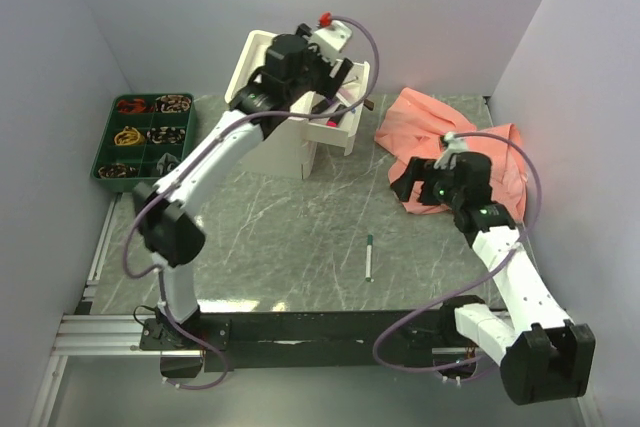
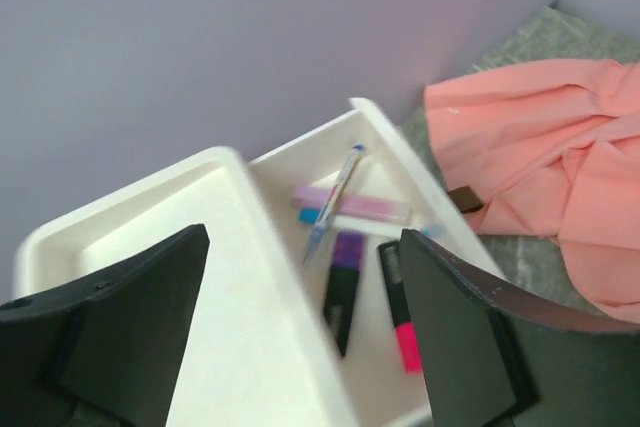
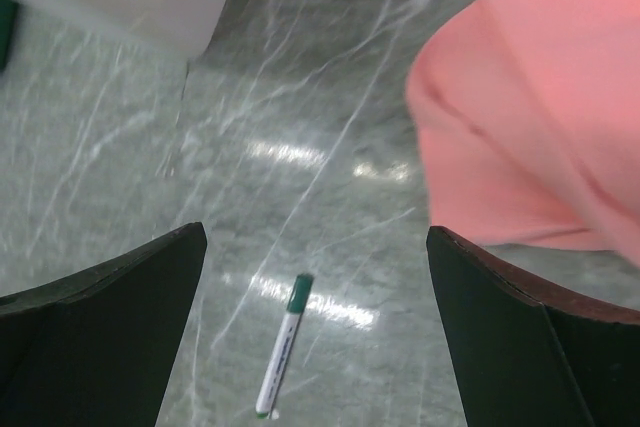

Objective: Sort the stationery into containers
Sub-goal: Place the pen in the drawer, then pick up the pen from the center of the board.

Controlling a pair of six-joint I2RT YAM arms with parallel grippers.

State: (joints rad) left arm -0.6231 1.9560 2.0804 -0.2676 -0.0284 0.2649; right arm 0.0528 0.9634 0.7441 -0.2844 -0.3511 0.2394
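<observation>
The cream-white cabinet (image 1: pixel 268 137) stands at the back with its top drawer (image 2: pixel 440 217) pulled out. In the left wrist view the drawer holds a purple highlighter (image 2: pixel 344 282), a red-and-black marker (image 2: pixel 398 307), a pink highlighter (image 2: pixel 355 205) and a thin blue-capped pen (image 2: pixel 333 199). My left gripper (image 1: pixel 318 72) hovers open and empty above the drawer. A thin white pen with a green cap (image 1: pixel 369 256) lies on the table; it also shows in the right wrist view (image 3: pixel 283 345). My right gripper (image 1: pixel 418 182) is open and empty, over the edge of a pink cloth, well clear of the pen.
A crumpled salmon-pink cloth (image 1: pixel 450 142) lies at the back right. A green compartment tray (image 1: pixel 143 135) with coiled cords sits at the back left. Grey walls close in both sides and the back.
</observation>
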